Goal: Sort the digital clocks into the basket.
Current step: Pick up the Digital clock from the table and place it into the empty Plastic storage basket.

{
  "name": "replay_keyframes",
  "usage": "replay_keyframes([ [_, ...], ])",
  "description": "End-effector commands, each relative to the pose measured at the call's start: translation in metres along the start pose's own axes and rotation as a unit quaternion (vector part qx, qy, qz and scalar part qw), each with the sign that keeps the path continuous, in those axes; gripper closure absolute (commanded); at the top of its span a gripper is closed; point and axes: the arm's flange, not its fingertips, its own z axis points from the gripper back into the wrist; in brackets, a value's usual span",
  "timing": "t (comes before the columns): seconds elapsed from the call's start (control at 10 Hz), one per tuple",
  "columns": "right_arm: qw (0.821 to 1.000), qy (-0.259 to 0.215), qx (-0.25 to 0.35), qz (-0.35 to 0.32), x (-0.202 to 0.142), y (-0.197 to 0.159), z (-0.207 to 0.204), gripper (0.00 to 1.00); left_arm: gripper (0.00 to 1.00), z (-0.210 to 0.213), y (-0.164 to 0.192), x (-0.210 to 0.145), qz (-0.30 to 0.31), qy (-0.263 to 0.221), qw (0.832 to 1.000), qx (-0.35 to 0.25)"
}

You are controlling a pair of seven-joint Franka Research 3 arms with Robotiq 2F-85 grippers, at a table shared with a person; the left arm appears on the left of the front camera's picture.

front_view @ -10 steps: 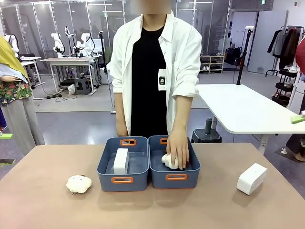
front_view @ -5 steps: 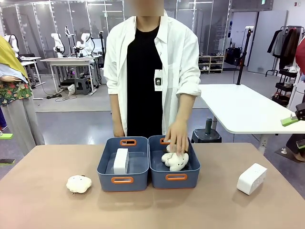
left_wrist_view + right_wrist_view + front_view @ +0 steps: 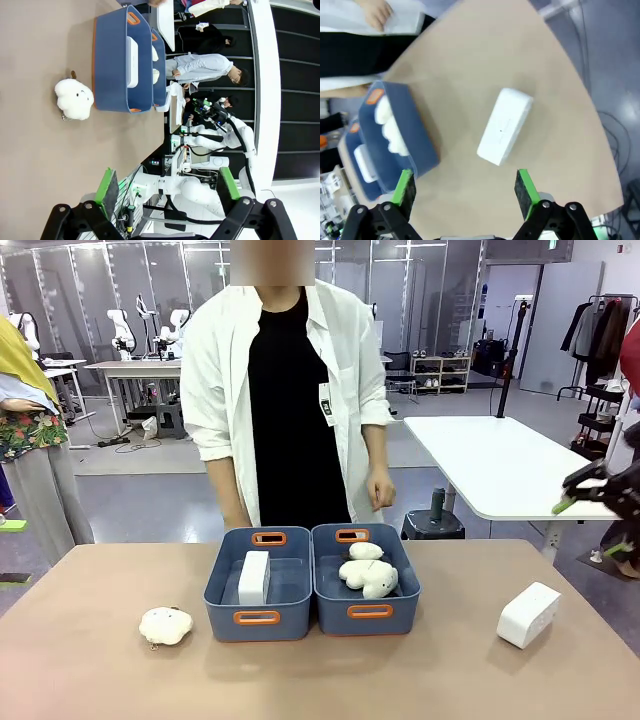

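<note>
The right end effector point(image 3: 462, 187) was held wide open and empty, the digital clock point(image 3: 504, 126) was seen on the worktop point(image 3: 470, 65) just ahead of its fingers, and it was best turned a little, then lowered straight, so the narrow sides were squeezed evenly.

front camera across the table point(image 3: 100, 670) toward the person point(image 3: 290, 390), wrist cameras high above it, blue bins point(image 3: 225, 620) common to all

No text is legible. The badge point(image 3: 325, 404) on the person's white coat point(image 3: 352, 340) bears print too small to read; the white clock point(image 3: 504, 126) on the table point(image 3: 485, 50) carries only a tiny unreadable mark.
</note>
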Motion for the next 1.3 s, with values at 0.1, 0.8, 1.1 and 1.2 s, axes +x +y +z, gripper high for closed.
replay_keyframes([
  [0.1, 0.996, 0.021, -0.069, -0.058, 0.001, 0.004, -0.047, 0.00, 0.00, 0.003, -0.006, -0.003, 0.007, 0.002, 1.000, -0.002],
  [0.8, 0.980, -0.008, -0.183, -0.073, -0.040, 0.011, -0.134, 0.00, 0.00, 0.003, -0.006, -0.003, 0.007, 0.002, 1.000, -0.002],
  [1.1, 0.981, -0.013, -0.185, -0.051, -0.044, 0.001, -0.161, 0.00, 0.00, 0.003, -0.006, -0.003, 0.007, 0.002, 1.000, -0.002],
  [1.2, 0.983, -0.030, -0.177, -0.039, -0.045, 0.001, -0.169, 0.00, 0.00, 0.003, -0.006, -0.003, 0.007, 0.002, 1.000, -0.002],
])
